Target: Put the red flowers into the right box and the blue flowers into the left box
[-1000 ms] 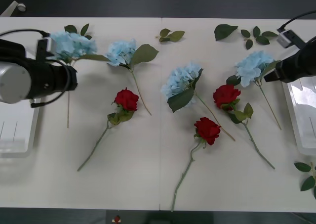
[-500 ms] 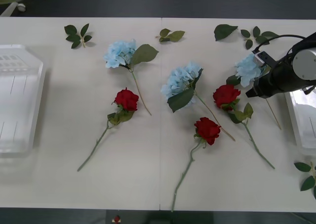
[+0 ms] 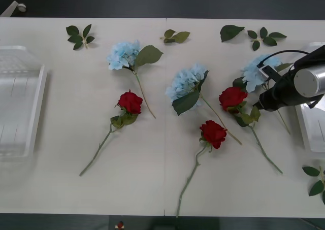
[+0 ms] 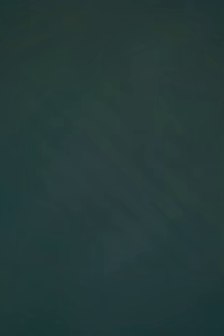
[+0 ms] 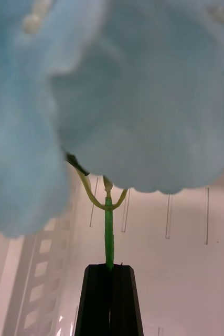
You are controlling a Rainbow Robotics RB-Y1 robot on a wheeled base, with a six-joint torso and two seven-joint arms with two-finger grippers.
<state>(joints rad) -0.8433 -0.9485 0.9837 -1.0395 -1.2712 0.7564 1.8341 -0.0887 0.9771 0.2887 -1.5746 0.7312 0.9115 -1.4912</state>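
- Left gripper (image 5: pixel 110 299): black fingers pressed together, pinching the thin green stem of a blue flower (image 5: pixel 143 89). The stem rises straight out from between the fingertips, forks, and carries the puffy pale-blue cluster just beyond them.
- Left box (image 5: pixel 164 236): its ribbed translucent base lies behind the pinched stem and past the fingertips in the left wrist view. In the front view the left box (image 3: pixel 20 103) sits at the table's left edge.
- Right gripper (image 3: pixel 260 104): low over the table on the right side. Whether its fingers are spread or closed cannot be told. The right wrist view is dark, with nothing legible.
- Nearest the right gripper's tip: a blue flower (image 3: pixel 256 70) just beyond it, and a red flower (image 3: pixel 232 97) just beside it toward the table's centre.
- Right box (image 3: pixel 311 126): behind the right gripper's arm, at the table's right edge.
- Further from the right gripper's tip: a red flower (image 3: pixel 213 132) near the centre, a red flower (image 3: pixel 130 102) well apart on the left half, and two blue flowers (image 3: pixel 187 80) (image 3: pixel 123 55) lying on the table.
- Loose leaf sprigs (image 3: pixel 175 36) lie along the far edge of the table (image 3: pixel 152 189).
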